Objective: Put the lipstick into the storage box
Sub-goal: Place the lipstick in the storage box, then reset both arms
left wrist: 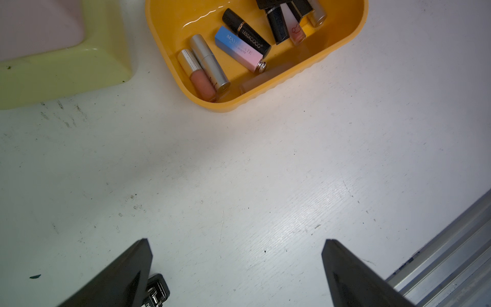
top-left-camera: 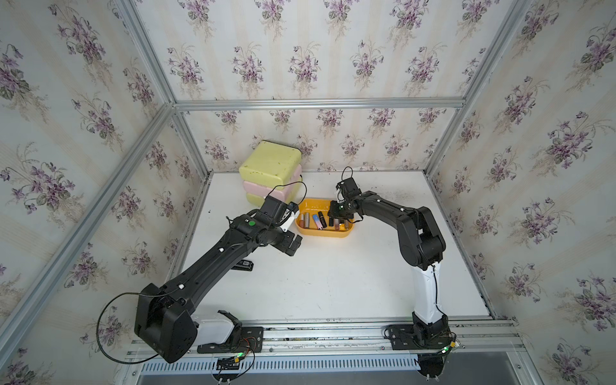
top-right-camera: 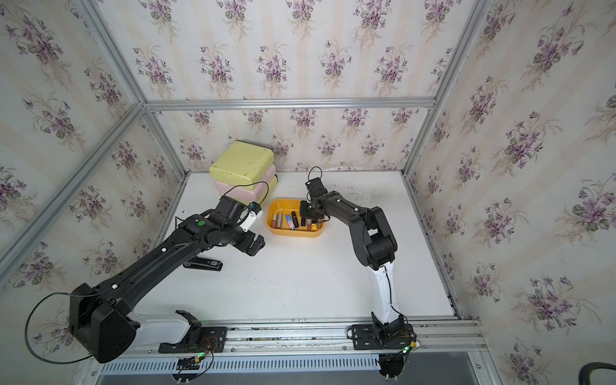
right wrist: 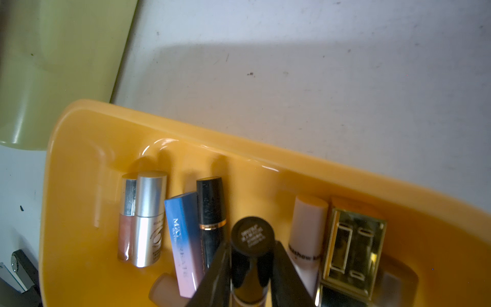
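a: nearest us in the right wrist view, at the bottom centre of the frame, we find the right gripper [right wrist: 251, 276] with a jaw close on either side of a black lipstick [right wrist: 252, 247]. whether the jaws are clamped on it or just slackening, we cannot tell.

b: and the relation the next move depends on?

a: the lipstick sits directly between the jaws, its long axis running away from the camera along the fingers, round cap end foremost, and it is inside the storage box [right wrist: 79, 186]. the right arm is the nearer one. in our judgement the next move is to let go and lift off.

b: the left arm?

a: the left gripper [top-left-camera: 293, 245] hangs over bare table left of the box, jaws wide apart, holding nothing.

b: materials, moving farther out?

a: the lipstick is a glossy black cylinder with a printed flat cap. beside it lie a gold mirrored square case [right wrist: 353, 252], a blue-to-pink square tube [right wrist: 180, 239] and a brushed silver tube [right wrist: 148, 218]. the box is smooth orange-yellow plastic with rounded corners and a ribbed outer wall. beyond it, upper left, stand the pale green and pink stacked boxes [top-left-camera: 270, 166].
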Controlling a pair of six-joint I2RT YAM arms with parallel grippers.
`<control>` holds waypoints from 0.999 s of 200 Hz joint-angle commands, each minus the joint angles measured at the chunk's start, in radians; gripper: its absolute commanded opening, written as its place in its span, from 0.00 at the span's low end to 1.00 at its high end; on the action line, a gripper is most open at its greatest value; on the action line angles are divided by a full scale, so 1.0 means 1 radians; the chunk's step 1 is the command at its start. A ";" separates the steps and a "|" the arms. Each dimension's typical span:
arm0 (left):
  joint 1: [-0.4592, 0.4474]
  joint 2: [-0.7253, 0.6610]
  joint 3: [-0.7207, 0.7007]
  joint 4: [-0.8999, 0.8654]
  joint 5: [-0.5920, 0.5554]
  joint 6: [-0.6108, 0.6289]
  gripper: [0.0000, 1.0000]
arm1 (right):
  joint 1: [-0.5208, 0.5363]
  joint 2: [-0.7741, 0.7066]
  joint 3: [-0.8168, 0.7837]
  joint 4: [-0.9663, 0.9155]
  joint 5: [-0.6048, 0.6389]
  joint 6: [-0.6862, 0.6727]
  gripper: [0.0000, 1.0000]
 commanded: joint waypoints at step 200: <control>0.042 -0.118 -0.062 0.115 -0.060 -0.177 1.00 | -0.024 -0.432 -0.268 0.179 0.092 -0.122 0.51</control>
